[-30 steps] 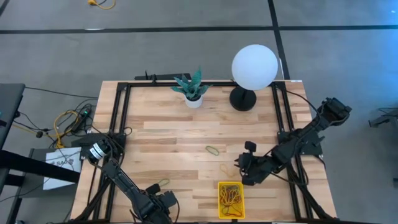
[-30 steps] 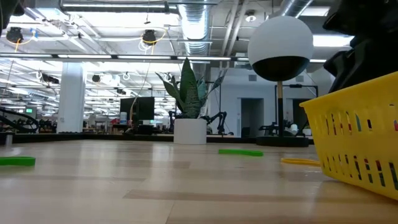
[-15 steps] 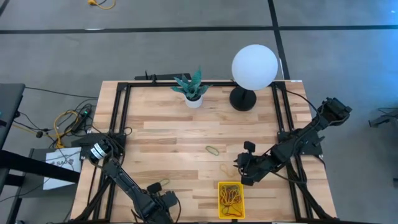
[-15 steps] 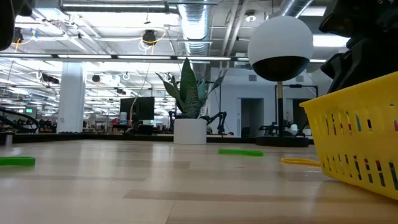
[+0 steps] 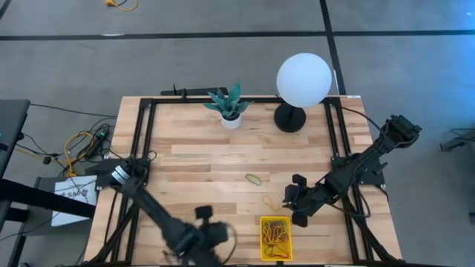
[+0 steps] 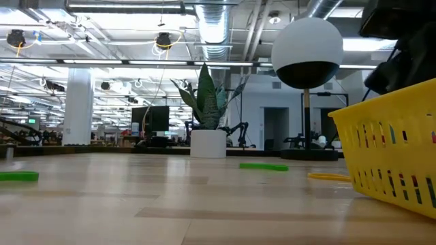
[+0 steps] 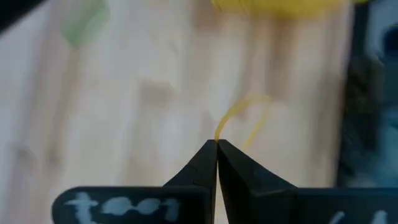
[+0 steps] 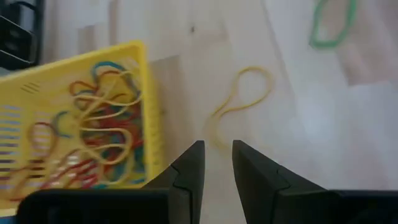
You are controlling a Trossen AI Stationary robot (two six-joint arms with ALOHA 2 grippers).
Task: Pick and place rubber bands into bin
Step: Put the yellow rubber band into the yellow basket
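The yellow bin (image 5: 276, 237) sits near the table's front edge and holds several rubber bands; it also shows in the low view (image 6: 395, 156) and the right wrist view (image 8: 81, 124). My left gripper (image 5: 219, 237), left of the bin, is shut on a yellow rubber band (image 7: 242, 115). My right gripper (image 8: 217, 155) is open by a narrow gap and empty, just far-right of the bin, with a loose yellow band (image 8: 239, 99) on the wood ahead of it. A green band (image 5: 254, 179) lies flat farther back. Another green band (image 6: 17, 175) lies at the left. My left gripper pinches the yellow band at one end of its loop (image 7: 217, 138), only at the two fingertips. The rest of the loop curves out past the tips over the wood. Whether it is clear of the table, I cannot tell.
A white plant pot (image 5: 231, 119) and a white globe lamp (image 5: 303, 80) on a black base stand at the table's far edge. A black frame (image 5: 145, 141) runs along the table's sides. Bare wood lies in the table's middle.
My left gripper has swung toward the table's right edge, toward the bin; the arm shows blurred now.
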